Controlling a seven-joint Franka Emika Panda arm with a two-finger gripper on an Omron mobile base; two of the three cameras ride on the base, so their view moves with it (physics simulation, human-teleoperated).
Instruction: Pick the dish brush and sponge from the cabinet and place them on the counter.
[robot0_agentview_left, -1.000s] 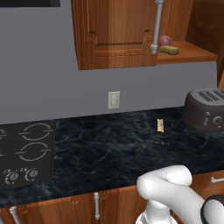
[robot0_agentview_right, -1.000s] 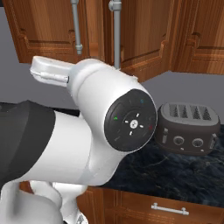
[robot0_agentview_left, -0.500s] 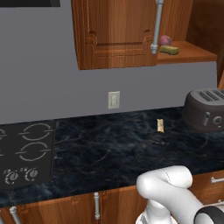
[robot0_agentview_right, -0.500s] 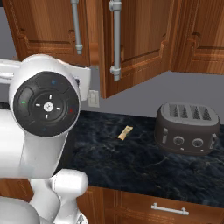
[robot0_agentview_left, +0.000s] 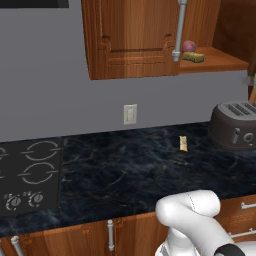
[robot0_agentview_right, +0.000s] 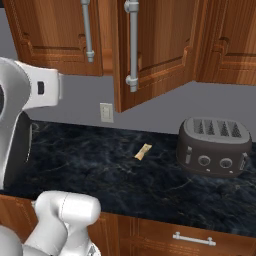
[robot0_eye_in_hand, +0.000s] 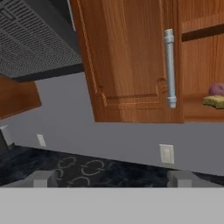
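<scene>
The cabinet (robot0_agentview_left: 130, 45) hangs above the counter (robot0_agentview_left: 125, 172) with its right door swung open (robot0_agentview_right: 150, 55). On its shelf a yellow-green oblong thing (robot0_agentview_left: 193, 57) (robot0_eye_in_hand: 214, 101) lies beside a purple-red ball (robot0_agentview_left: 189, 46). I make out no white handle, so I cannot tell if it is the dish brush. A small yellow-tan block lies on the counter left of the toaster. My gripper (robot0_eye_in_hand: 111, 179) is open and empty, far back from the cabinet and facing its door, with both fingertips (robot0_eye_in_hand: 41, 178) spread wide.
A dark toaster (robot0_agentview_left: 235, 125) (robot0_agentview_right: 215, 146) stands on the counter at the right. The black stovetop (robot0_agentview_left: 30, 175) is at the left, under a range hood (robot0_eye_in_hand: 35, 43). A wall outlet (robot0_agentview_left: 130, 114) sits below the cabinet. My white arm (robot0_agentview_right: 30, 90) rises at the left.
My arm has swung left out of the middle of the right base view, uncovering the counter. The yellow-tan block and the shelf's things have not moved.
</scene>
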